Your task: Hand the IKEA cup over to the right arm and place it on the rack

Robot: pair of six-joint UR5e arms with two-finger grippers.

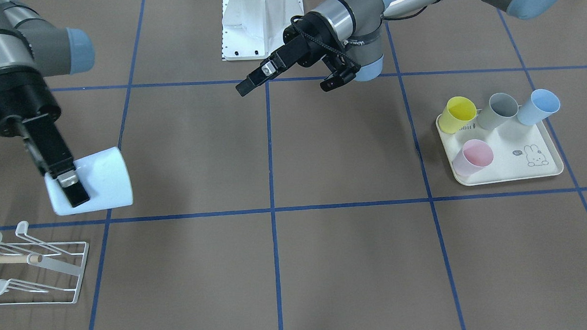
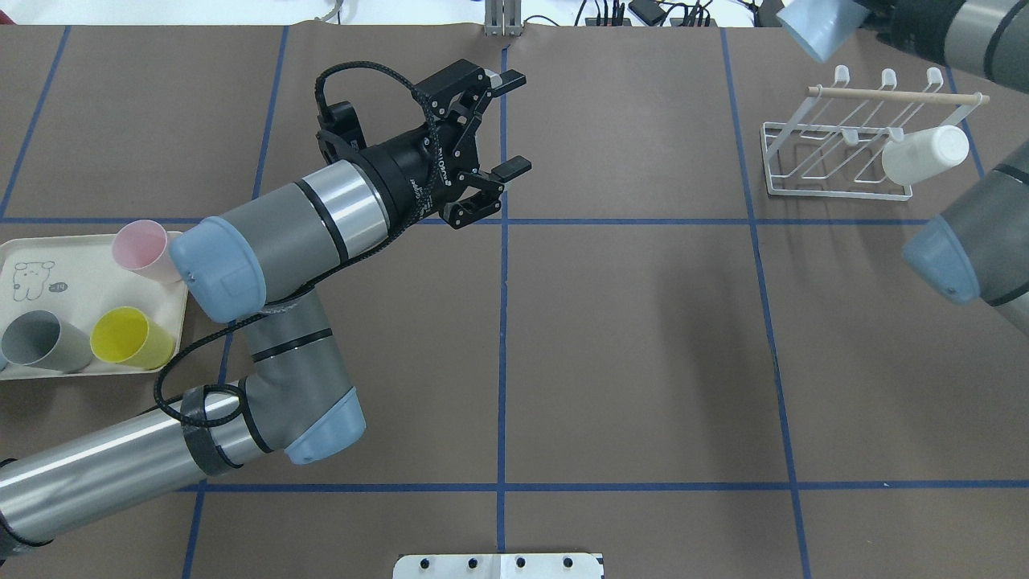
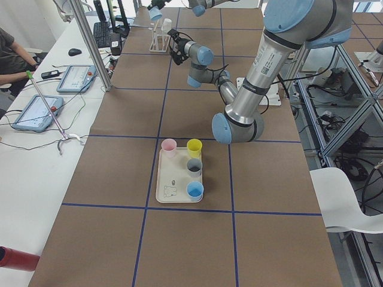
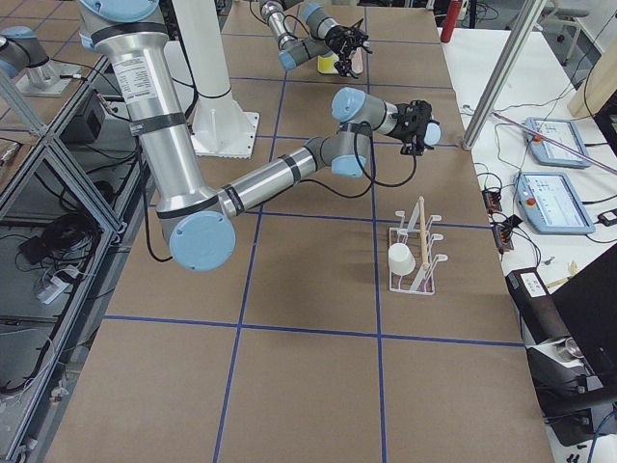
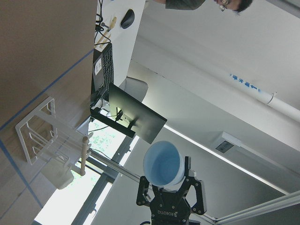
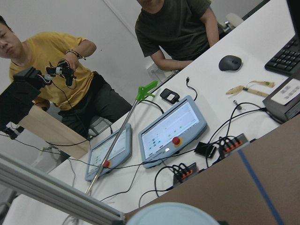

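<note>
Firstly, IKEA cup (image 1: 103,176): we found this pale blue cup held in the air near the rack, touching neither it nor the table. It lay tilted, with its mouth turned away from the wrist.
Right gripper (image 5: 165,183): we saw it clamped on the cup's narrower base end, with one finger (image 1: 74,189) pressed along the outer wall.
Rack (image 2: 840,194): we noted a white wire frame with slanted, capped prongs and a light wooden rod (image 2: 892,95) across its top.
White cup (image 2: 924,153): it sat tipped over a prong at the rack's end farthest from the tray.
Left gripper (image 2: 514,123): we saw its fingers spread wide with nothing between them. It was well apart from the rack, between it and the tray.
Rabbit-print tray (image 1: 518,169): it lay well apart from the rack, at the table's opposite end. It carried a yellow cup (image 1: 457,114), a grey cup (image 1: 501,110), a blue cup (image 1: 540,106) and a pink cup (image 1: 474,157).
People: we saw two seated at a white desk beyond the rack.
</note>
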